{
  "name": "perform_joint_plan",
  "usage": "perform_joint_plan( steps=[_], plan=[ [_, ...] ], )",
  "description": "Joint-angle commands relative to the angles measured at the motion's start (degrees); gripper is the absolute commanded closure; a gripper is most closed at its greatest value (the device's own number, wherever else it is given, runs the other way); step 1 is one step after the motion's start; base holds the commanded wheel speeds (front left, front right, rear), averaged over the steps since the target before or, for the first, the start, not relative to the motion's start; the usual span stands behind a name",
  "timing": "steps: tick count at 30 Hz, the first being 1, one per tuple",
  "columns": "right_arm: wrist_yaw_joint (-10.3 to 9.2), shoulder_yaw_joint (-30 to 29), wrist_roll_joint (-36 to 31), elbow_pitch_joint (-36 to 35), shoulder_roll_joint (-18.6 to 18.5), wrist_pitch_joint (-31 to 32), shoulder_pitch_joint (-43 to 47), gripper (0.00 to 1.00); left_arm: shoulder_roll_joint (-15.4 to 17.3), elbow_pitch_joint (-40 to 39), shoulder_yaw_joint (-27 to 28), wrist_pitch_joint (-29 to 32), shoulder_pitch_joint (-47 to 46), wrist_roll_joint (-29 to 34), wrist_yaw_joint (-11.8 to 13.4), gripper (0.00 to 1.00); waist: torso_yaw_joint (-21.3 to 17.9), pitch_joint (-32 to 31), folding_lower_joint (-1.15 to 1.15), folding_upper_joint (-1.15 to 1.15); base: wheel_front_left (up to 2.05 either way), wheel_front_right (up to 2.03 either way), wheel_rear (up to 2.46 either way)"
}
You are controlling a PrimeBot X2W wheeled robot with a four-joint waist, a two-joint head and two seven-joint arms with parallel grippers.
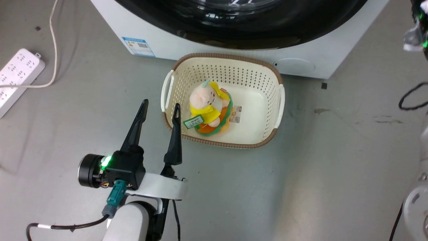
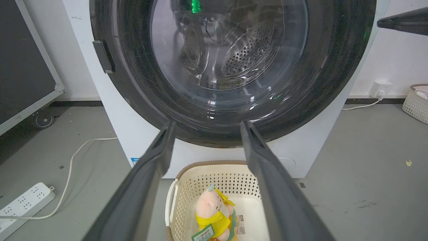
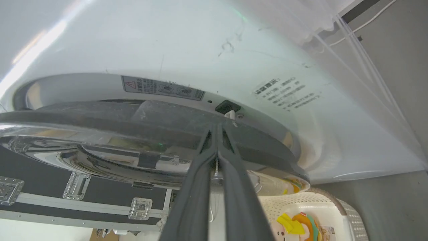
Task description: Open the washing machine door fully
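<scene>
Here, right gripper (image 3: 217, 129) pressed together at washing machine door (image 3: 100, 117) rim, left gripper (image 1: 161, 103) spread.

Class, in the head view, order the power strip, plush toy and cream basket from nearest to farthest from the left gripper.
1. Cream basket, its near rim beside the left gripper.
2. Plush toy, inside the basket.
3. Power strip, far left.

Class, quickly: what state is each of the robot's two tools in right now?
left tool: open, holding nothing.
right tool: shut, tips at the edge of the washing machine door, nothing visibly held.
</scene>
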Motion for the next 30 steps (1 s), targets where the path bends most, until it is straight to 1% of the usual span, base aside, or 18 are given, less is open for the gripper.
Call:
perform_joint_plan(
  steps=[1,9,17,22,26,30],
  plan=[
    [0.08,-1.1,1.3,2.2,-0.8,1.3,-3.5,1.0,0.1,-0.3,-0.4,-0.7,-1.1,-0.4,0.4,0.0,0.4,0.7,0.0,0.0,0.0,0.0,0.0],
    [0.07,-4.1,3.1,10.1,-2.3,5.9,-11.7,1.0,0.1,-0.5,-1.8,-1.6,-2.5,-1.0,1.2,0.0,1.7,3.0,0.0,0.0,0.0,0.0,0.0],
    [0.07,-6.4,4.3,17.0,-4.2,9.4,-17.8,1.0,0.1,-0.8,-3.0,-2.6,-3.8,-1.5,1.7,0.0,2.6,4.9,0.0,0.0,0.0,0.0,0.0],
    [0.07,-7.8,5.6,21.8,-5.1,13.4,-21.2,1.0,0.1,-0.9,-3.8,-3.2,-4.6,-1.8,2.0,0.0,3.0,6.0,0.0,0.0,0.0,0.0,0.0],
    [0.07,-8.4,6.8,24.6,-5.5,17.3,-22.5,1.0,0.1,-0.8,-4.3,-3.7,-5.0,-2.0,2.2,0.0,3.3,6.0,0.0,0.0,0.0,0.0,0.0],
    [0.07,-8.6,7.7,25.9,-5.9,20.3,-21.1,1.0,0.1,-0.5,-4.5,-4.2,-4.8,-2.1,2.5,0.0,3.4,4.7,0.0,0.0,0.0,0.0,0.0]
  ],
)
